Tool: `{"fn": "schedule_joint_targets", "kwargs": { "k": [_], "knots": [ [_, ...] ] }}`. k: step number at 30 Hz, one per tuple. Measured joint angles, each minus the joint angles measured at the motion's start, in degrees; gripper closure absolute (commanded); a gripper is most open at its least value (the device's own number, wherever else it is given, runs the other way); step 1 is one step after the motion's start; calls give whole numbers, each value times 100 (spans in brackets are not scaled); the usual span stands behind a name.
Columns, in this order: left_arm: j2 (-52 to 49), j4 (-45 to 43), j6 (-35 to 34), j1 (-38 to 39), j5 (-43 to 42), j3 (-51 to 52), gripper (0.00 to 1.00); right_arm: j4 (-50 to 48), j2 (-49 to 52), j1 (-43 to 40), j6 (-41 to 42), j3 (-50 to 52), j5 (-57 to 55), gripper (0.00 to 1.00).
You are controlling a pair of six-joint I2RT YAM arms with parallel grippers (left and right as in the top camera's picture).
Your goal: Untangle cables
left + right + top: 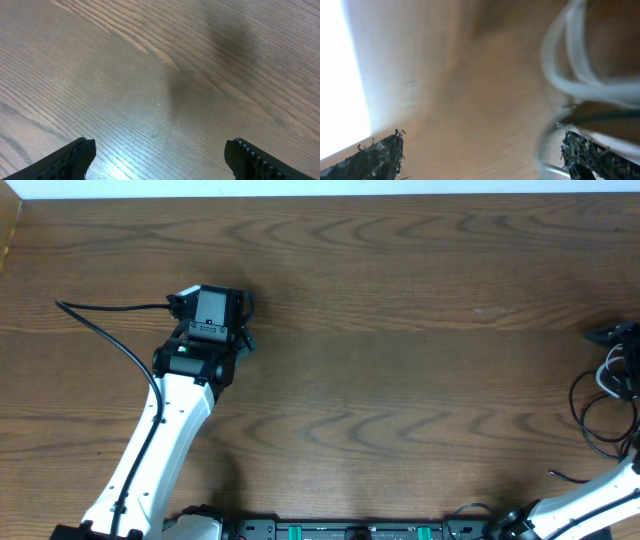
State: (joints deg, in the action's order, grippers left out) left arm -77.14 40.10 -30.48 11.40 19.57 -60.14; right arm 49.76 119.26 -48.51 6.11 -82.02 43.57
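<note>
The cables (610,385) lie in a tangle at the table's right edge, black loops around a short white piece. In the right wrist view a blurred white cable loop (580,75) and a black strand (605,119) fill the upper right, close above the right fingertip (585,155). My right gripper (482,155) is open, with bare table between its fingers and a pale strand just inside the right one. In the overhead view its black fingers and white arm link (590,498) show. My left gripper (213,310) hangs over the left part of the table, open (160,160) and empty, far from the cables.
A thicker black wire (110,340) loops out from the left arm over the table's left side. The wooden table (400,330) ends at a pale back edge along the top. The arms' bases (350,530) sit at the front edge.
</note>
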Motion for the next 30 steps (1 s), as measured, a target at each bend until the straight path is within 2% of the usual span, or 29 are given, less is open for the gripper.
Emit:
{"fn": "schedule_joint_targets", "kwargs": {
  "k": [7,12,21,26,30],
  "knots": [
    [0,0,-17,0,2,0,13,310,208,-267,31,0,2605,1],
    [0,0,-20,0,2,0,13,361,208,-201,44,0,3499,1],
    [0,0,-22,0,2,0,13,483,208,-146,229,0,3390,1],
    [0,0,-22,0,2,0,13,549,208,-146,857,0,3185,1],
    [0,0,-22,0,2,0,13,793,208,-144,1637,0,2437,1]
  ]
}}
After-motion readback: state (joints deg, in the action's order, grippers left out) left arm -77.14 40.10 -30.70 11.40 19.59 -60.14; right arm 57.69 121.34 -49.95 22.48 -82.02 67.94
